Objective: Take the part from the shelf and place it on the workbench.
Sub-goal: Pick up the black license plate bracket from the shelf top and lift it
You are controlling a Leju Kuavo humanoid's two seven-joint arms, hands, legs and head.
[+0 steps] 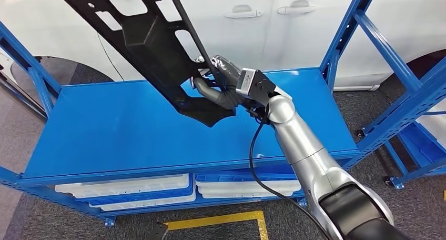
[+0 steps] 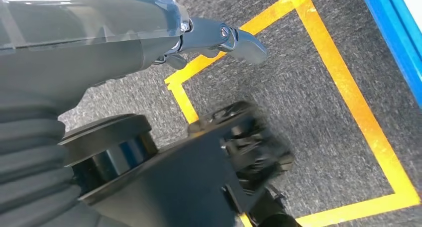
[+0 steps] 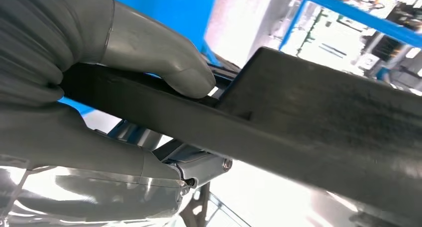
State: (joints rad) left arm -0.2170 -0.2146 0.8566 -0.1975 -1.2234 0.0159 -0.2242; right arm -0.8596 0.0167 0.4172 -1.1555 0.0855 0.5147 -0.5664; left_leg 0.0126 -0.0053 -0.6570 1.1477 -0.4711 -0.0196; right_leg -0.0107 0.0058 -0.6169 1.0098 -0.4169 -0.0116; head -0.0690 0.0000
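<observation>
The part (image 1: 152,40) is a long black plastic frame with cut-outs. It hangs tilted above the blue shelf board (image 1: 131,129), its upper end running out of the head view at the top left. My right hand (image 1: 223,85) grips it near its lower end. In the right wrist view the thumb (image 3: 154,53) presses on one side of the black part (image 3: 318,117) and the fingers close under it. My left hand (image 2: 149,33) hangs over the carpet with its fingers extended and nothing in it.
Blue shelf uprights (image 1: 350,32) stand at both ends of the board. White trays (image 1: 126,190) lie on the tier below. A white car (image 1: 294,24) stands behind the shelf. Yellow floor tape (image 2: 348,97) marks the grey carpet.
</observation>
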